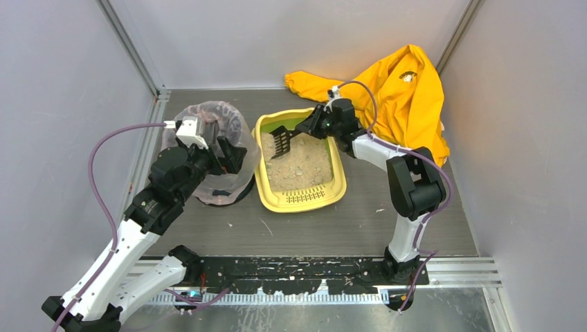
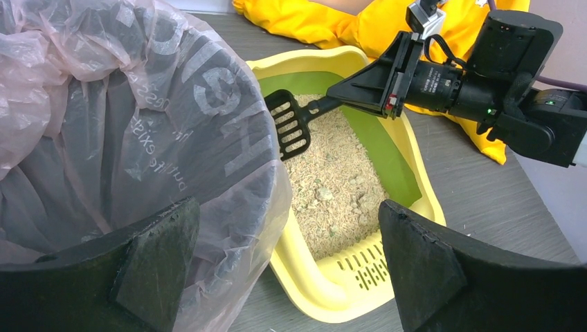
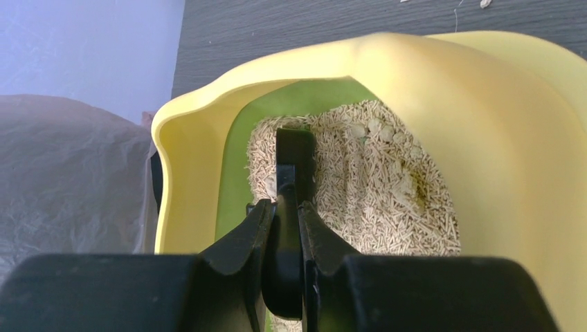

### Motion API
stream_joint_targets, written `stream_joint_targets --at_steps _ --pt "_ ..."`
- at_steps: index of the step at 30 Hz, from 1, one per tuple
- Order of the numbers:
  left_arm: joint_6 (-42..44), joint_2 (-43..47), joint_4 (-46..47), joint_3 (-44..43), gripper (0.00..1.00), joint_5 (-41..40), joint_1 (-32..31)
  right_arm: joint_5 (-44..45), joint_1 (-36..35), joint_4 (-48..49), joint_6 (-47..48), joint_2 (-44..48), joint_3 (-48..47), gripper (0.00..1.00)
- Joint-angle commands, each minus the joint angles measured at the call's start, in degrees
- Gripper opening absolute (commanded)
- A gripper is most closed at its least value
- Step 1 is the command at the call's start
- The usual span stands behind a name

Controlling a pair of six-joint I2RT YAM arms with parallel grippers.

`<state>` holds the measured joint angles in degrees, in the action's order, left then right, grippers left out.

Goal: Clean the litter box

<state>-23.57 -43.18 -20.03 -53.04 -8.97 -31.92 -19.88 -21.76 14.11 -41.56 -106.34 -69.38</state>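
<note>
Grey table [image 1: 360,221], rounded yellow litter box [image 1: 299,201] (grainy beige fill [image 1: 299,166]), right tool [image 3: 284,211] tight on slotted scoop [image 2: 291,125]

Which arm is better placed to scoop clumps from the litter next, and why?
Right: the right gripper grips the scoop over the litter box. The left gripper hangs open, empty, by the lined bin.

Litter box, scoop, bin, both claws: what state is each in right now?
litter box: filled with litter, clumps present.
scoop: clamped by its handle, head empty, over the litter.
bagged bin: open, bag lining it.
left gripper: open, empty.
right gripper: shut on scoop.
yellow garment: crumpled.
</note>
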Motion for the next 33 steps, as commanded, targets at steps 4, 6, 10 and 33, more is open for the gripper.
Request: stream_joint_targets --at_steps 4,6,10,33 --pt "-0.2 0.8 2.0 0.1 0.99 1.0 -0.1 -0.6 0.9 -0.2 0.4 8.4 1.3 0.01" --pt "-0.3 1.0 2.1 0.1 1.00 1.1 -0.1 -0.2 0.9 -1.0 0.9 9.9 1.6 0.01" --pt "-0.4 1.4 2.2 0.5 1.00 1.3 -0.1 0.3 0.9 -2.3 1.4 12.6 2.5 0.01" --pt "-1.6 2.2 3.4 1.8 1.00 3.1 -0.1 -15.1 14.7 24.4 -23.3 21.0 22.8 0.01"
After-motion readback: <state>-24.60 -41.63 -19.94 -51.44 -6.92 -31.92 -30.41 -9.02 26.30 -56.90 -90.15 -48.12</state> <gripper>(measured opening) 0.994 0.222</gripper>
